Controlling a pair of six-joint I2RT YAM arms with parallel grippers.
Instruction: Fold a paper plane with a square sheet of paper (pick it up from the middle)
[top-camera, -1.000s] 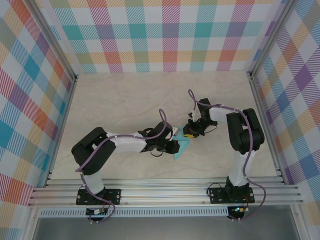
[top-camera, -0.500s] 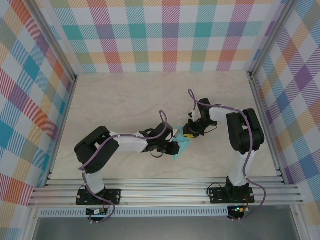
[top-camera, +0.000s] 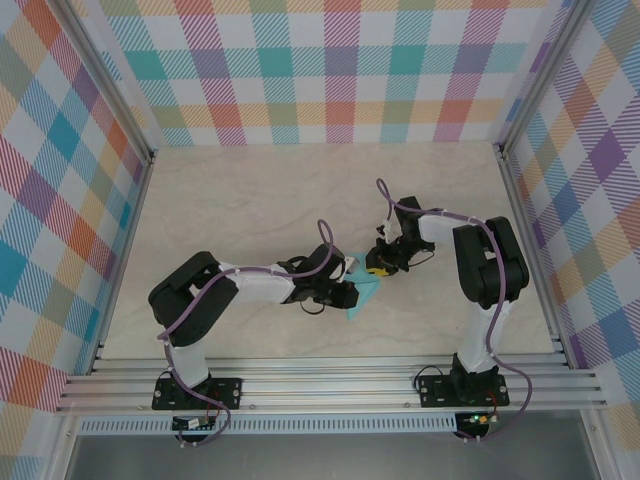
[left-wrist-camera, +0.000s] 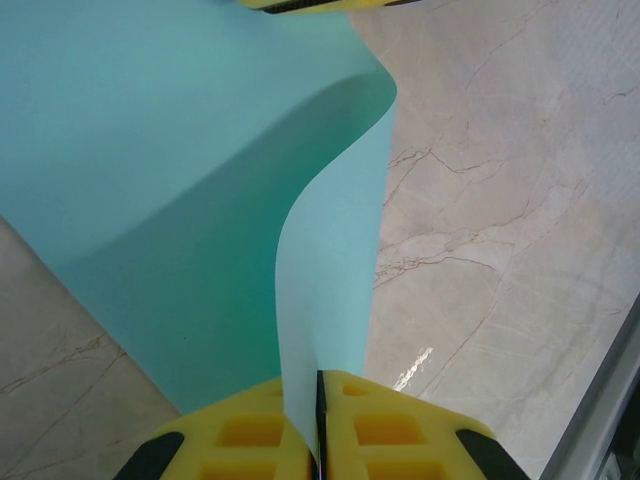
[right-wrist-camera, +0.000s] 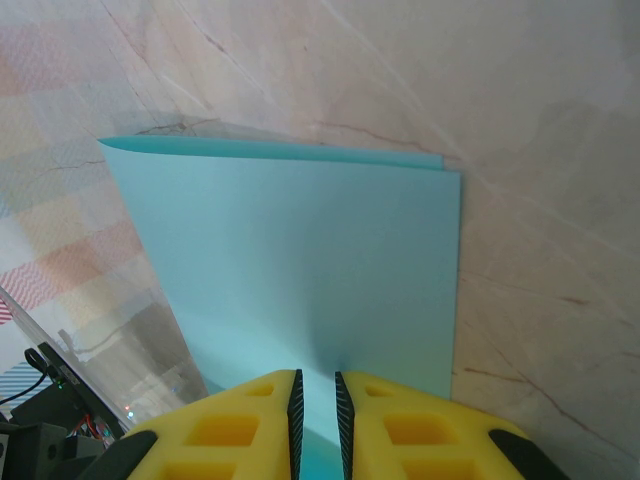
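Note:
The square sheet of paper (top-camera: 366, 291), light blue and partly folded, lies on the marble table between my two grippers. My left gripper (top-camera: 352, 297) is shut on one edge of it (left-wrist-camera: 318, 395). From those jaws a flap (left-wrist-camera: 330, 260) rises and curls over the rest of the sheet (left-wrist-camera: 180, 150). My right gripper (top-camera: 377, 268) comes from the far side, and one of its yellow fingers (left-wrist-camera: 320, 4) touches the sheet's far end. In the right wrist view its jaws (right-wrist-camera: 317, 385) stand a narrow gap apart, tips against the flat sheet (right-wrist-camera: 300, 260), whose far edge shows two layers.
Bare marble table (top-camera: 250, 200) surrounds the paper. Plaid walls close the back and sides. An aluminium rail (top-camera: 330, 385) carrying both arm bases runs along the near edge. The right arm's cable (top-camera: 385, 200) loops above its wrist.
The left arm's elbow has shifted a little to the right, and the paper at its jaws has drawn in slightly. The right arm has stayed put.

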